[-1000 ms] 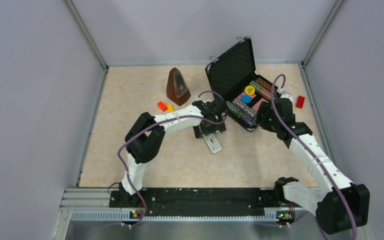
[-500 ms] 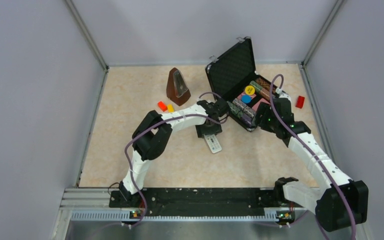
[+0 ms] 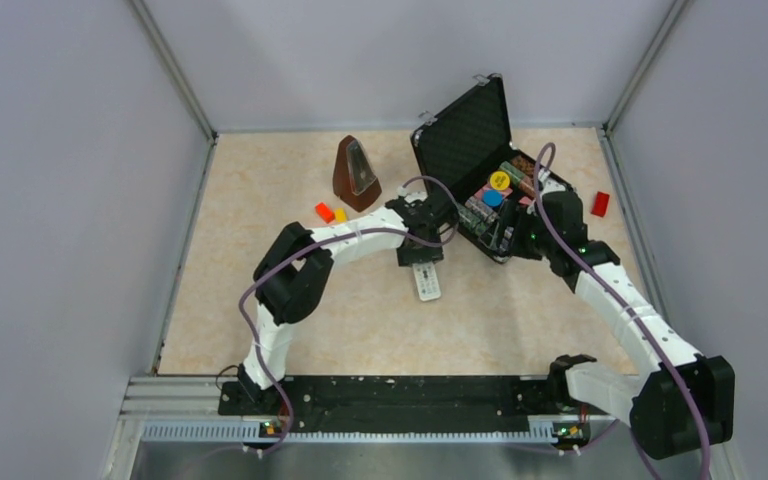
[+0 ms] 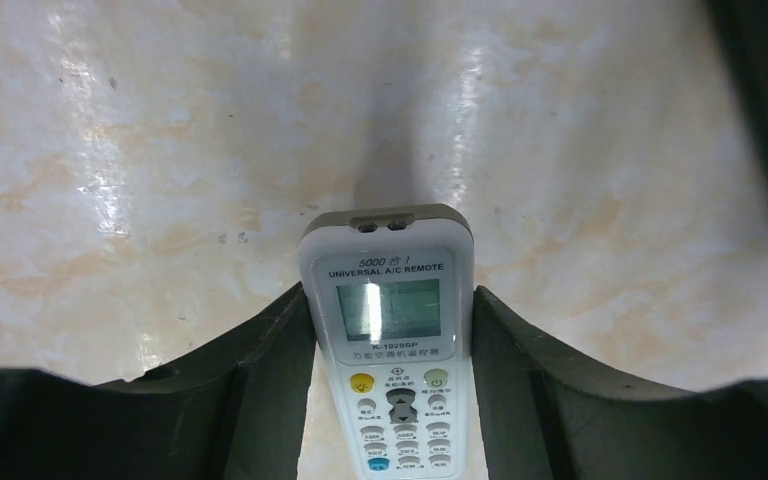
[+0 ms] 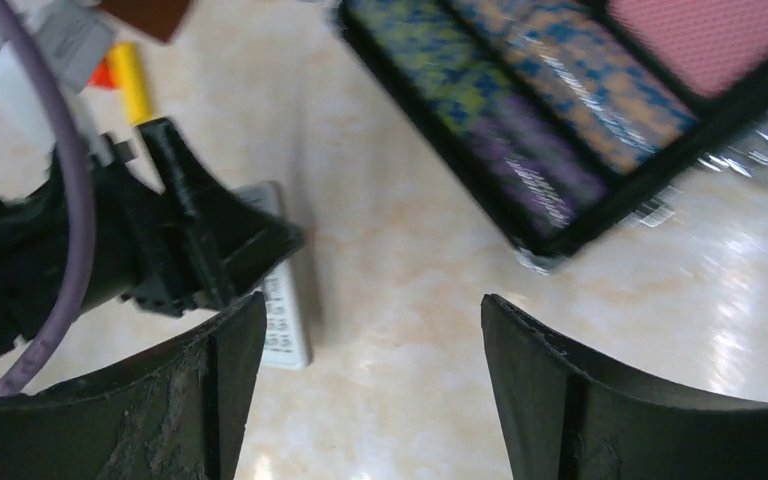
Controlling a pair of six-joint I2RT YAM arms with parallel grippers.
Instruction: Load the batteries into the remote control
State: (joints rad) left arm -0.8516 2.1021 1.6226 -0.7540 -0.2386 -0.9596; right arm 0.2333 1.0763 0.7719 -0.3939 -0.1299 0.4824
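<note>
One pale, marbled table (image 3: 260, 300) carried everything, walled in grey on three sides. Two white arms rose from its near edge: the left arm (image 3: 300, 275) bent inward to the middle, and the right arm (image 3: 630, 320) reached up towards the far right. A black case (image 3: 465, 125) stood open at the far right, its lid upright. Patterned packs (image 5: 520, 110) and a pink pad (image 5: 700, 30) lay in its tray, with a yellow disc (image 3: 499, 180) and a blue disc (image 3: 492, 197).

A brown metronome (image 3: 354, 175) stood upright left of the case, well apart from it.

The left gripper (image 4: 388, 300) pointed down at mid-table, its jaws closed against the two long sides of the remote (image 3: 427, 284). The remote lay flat on the table, buttons and screen up, just near of the case. The right gripper (image 5: 370, 300) hung beside the case's near corner, above bare table, with its jaws apart and nothing between them.

A red block (image 3: 324, 211) and a yellow block (image 3: 341, 215) touched each other beside the metronome. Another red piece (image 3: 600, 203) lay alone by the right wall.
</note>
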